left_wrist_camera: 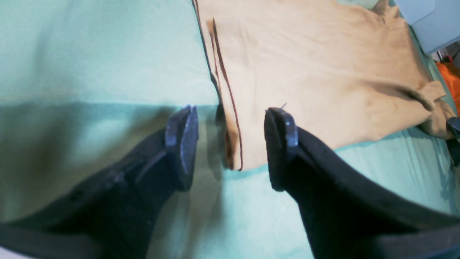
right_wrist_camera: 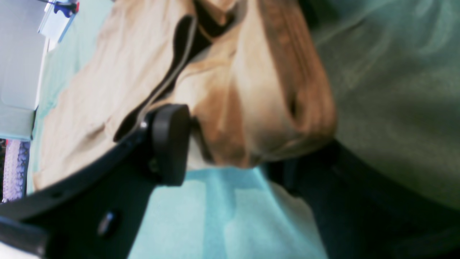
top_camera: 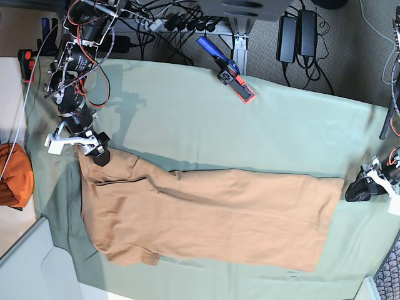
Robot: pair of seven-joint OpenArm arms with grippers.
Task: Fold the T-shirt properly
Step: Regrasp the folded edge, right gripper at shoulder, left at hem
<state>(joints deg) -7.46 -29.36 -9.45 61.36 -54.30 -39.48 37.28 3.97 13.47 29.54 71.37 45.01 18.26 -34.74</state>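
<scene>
T-shirt (top_camera: 212, 212) lies flat on pale green sheet (top_camera: 206, 131), folded lengthwise. Right gripper (right_wrist_camera: 230, 144) poised part open at a bunched corner of it; far pad hidden behind fabric. Left gripper (left_wrist_camera: 230, 144) half open, holding nothing, straddling hem corner. Orange cloth bundle (top_camera: 14, 175) cut off at frame edge.

My T-shirt (top_camera: 212, 209) plain tan-orange, no print; sheet (top_camera: 187, 125) pale green; cloth bundle (top_camera: 12, 175) bright orange; my end effectors black.
</scene>
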